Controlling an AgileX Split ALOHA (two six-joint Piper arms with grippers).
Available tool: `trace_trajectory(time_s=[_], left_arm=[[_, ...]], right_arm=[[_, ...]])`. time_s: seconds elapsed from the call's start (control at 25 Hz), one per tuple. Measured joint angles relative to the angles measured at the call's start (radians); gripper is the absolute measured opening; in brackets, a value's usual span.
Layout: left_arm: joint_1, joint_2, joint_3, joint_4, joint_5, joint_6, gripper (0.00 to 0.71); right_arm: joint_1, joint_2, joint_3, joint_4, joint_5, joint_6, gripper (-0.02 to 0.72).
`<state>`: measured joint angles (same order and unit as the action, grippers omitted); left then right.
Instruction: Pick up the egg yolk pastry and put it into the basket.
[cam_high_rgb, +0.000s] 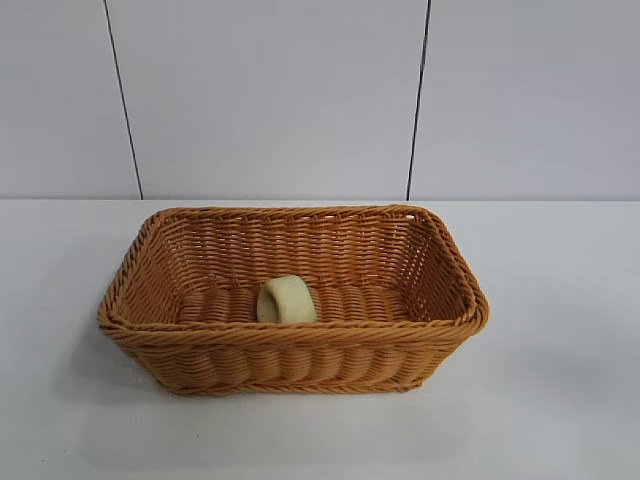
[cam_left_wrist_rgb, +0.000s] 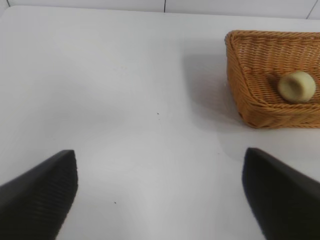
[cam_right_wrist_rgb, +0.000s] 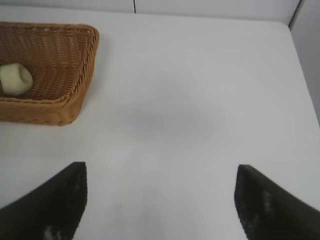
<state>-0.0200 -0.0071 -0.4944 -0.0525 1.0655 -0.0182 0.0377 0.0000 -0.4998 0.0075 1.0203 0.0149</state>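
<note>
Nearest the exterior camera: plain white bench (cam_high_rgb: 560, 400), matte, bare in front of the load.

On the bench, mid-field: large rectangular orange-brown woven wicker basket (cam_high_rgb: 300, 355), sloping sides, braided rim, standing upright and square to the exterior camera.

Inside the basket, on its woven floor just behind the near wall, roughly central: small pale cream-yellow puck-like egg yolk pastry (cam_high_rgb: 286, 300), smooth and matte, tipped on edge with the rounded side up. Rests on the basket floor, apart from both end walls.

Behind the basket: pale grey panelled wall (cam_high_rgb: 270, 90) with two thin dark vertical seams.

Left wrist view: left end effector (cam_left_wrist_rgb: 160, 195), two black ribbed fingers (cam_left_wrist_rgb: 45, 195) spread wide, nothing between them, white bench showing in the gap. Basket well beyond the fingertips and off to one side, pastry visible within; no contact with either.

Right wrist view: right end effector (cam_right_wrist_rgb: 160, 200), two black fingers (cam_right_wrist_rgb: 50, 205) with pale scuff marks, set wide apart, empty, bare bench between them. Basket corner and pastry farther off toward the opposite side, clear of the fingertips.

Neither end effector visible in the exterior view.
</note>
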Motion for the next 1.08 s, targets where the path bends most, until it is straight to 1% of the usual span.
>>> trace_trajectory(time_s=[0.48, 0.72, 1.08], left_arm=[[0.000, 0.000, 0.000, 0.000, 0.000, 0.000, 0.690], [0.000, 0.000, 0.000, 0.000, 0.000, 0.000, 0.690], [0.000, 0.000, 0.000, 0.000, 0.000, 0.000, 0.690]], right_arm=[[-0.001, -0.007, 0.000, 0.000, 0.000, 0.000, 0.561], [-0.056, -0.007, 0.000, 0.004, 0.000, 0.000, 0.561], [-0.040, -0.007, 0.000, 0.007, 0.000, 0.000, 0.561]])
